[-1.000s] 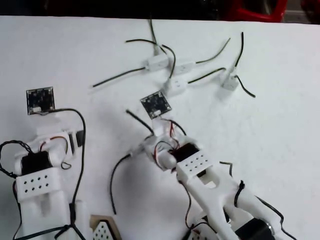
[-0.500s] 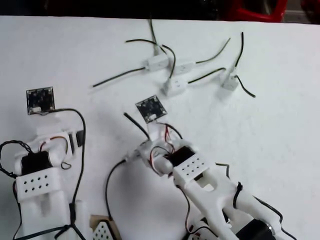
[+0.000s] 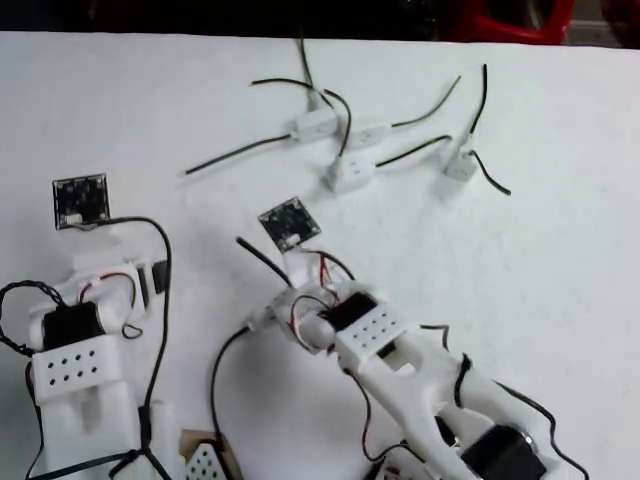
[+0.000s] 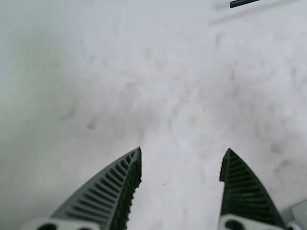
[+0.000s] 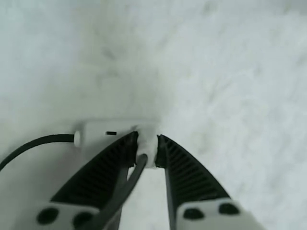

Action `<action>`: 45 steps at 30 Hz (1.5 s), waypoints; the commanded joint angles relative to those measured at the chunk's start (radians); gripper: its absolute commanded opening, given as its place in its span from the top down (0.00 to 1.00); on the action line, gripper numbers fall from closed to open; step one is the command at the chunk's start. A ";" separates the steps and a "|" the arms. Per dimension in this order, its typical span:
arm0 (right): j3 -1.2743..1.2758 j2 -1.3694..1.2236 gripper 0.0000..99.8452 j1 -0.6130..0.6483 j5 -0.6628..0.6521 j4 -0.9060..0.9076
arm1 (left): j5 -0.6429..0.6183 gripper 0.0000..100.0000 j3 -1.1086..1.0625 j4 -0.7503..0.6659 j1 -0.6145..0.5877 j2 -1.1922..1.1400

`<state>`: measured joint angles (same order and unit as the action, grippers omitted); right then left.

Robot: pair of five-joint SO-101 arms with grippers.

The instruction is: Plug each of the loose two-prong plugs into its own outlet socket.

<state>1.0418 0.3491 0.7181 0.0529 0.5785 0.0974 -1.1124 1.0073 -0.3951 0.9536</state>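
High view: the right gripper (image 3: 283, 303) held a white plug (image 3: 262, 317) near centre, already plugged into its own socket; carrying the joined pair to the others far across the worktop (image 3: 560, 250) and setting it down looked the next need. Right wrist view: fingers (image 5: 184, 172) clamped on the plug's end. Left wrist view: the left gripper (image 4: 182, 158), fingers apart, hung over bare worktop
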 commanded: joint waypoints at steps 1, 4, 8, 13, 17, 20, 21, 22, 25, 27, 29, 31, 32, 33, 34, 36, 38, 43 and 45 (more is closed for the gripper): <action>-0.029 -0.048 0.98 0.027 -0.015 -0.001 | -0.002 0.73 0.011 -0.021 -0.007 0.015; -0.032 -0.059 0.98 0.035 -0.046 -0.001 | -0.002 0.73 0.011 -0.021 -0.007 0.015; -0.034 -0.067 0.98 0.035 -0.064 0.018 | -0.002 0.73 0.011 -0.021 -0.007 0.015; -0.066 -0.061 0.98 -0.002 -0.064 0.015 | -0.002 0.73 0.011 -0.021 -0.007 0.015; -0.172 -0.061 0.98 -0.104 -0.066 0.015 | -0.002 0.73 0.009 -0.021 -0.007 0.015; -0.269 -0.070 0.98 -0.180 -0.068 0.013 | -0.002 0.73 0.009 -0.021 -0.007 0.015; -0.298 -0.071 0.98 -0.203 -0.075 0.012 | -0.002 0.73 0.009 -0.021 -0.007 0.015; -0.325 -0.071 0.98 -0.229 -0.094 0.012 | -0.002 0.73 0.009 -0.021 -0.007 0.015; -0.393 -0.071 0.98 -0.300 -0.129 -0.010 | -0.002 0.73 0.009 -0.023 -0.007 0.015; -0.422 -0.079 0.98 -0.348 -0.132 -0.059 | -0.002 0.73 0.008 -0.023 -0.007 0.015; -0.456 -0.119 0.98 -0.386 -0.144 -0.105 | -0.002 0.73 0.006 -0.023 -0.007 0.015; -0.493 -0.188 0.98 -0.417 -0.178 -0.147 | -0.002 0.73 0.006 -0.023 -0.007 0.015; -0.514 -0.228 0.98 -0.432 -0.183 -0.176 | -0.002 0.73 0.005 -0.023 -0.007 0.015; -0.540 -0.271 0.98 -0.449 -0.183 -0.203 | -0.002 0.73 0.005 -0.023 -0.007 0.015; -0.565 -0.311 0.98 -0.461 -0.181 -0.222 | -0.002 0.73 0.005 -0.023 -0.007 0.015; -0.620 -0.378 0.96 -0.478 -0.180 -0.223 | -0.002 0.73 0.003 -0.023 -0.007 0.015; -0.658 -0.417 0.89 -0.481 -0.180 -0.191 | -0.002 0.73 0.003 -0.023 -0.007 0.015; -0.671 -0.341 0.78 -0.470 -0.180 -0.054 | -0.002 0.73 0.003 -0.023 -0.007 0.015; -0.669 -0.266 0.79 -0.470 -0.180 0.016 | -0.002 0.73 -0.003 -0.025 -0.007 0.015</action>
<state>0.4204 -0.0407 0.2532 -0.1189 0.5186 0.0974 -1.1124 1.0073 -0.3951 0.9536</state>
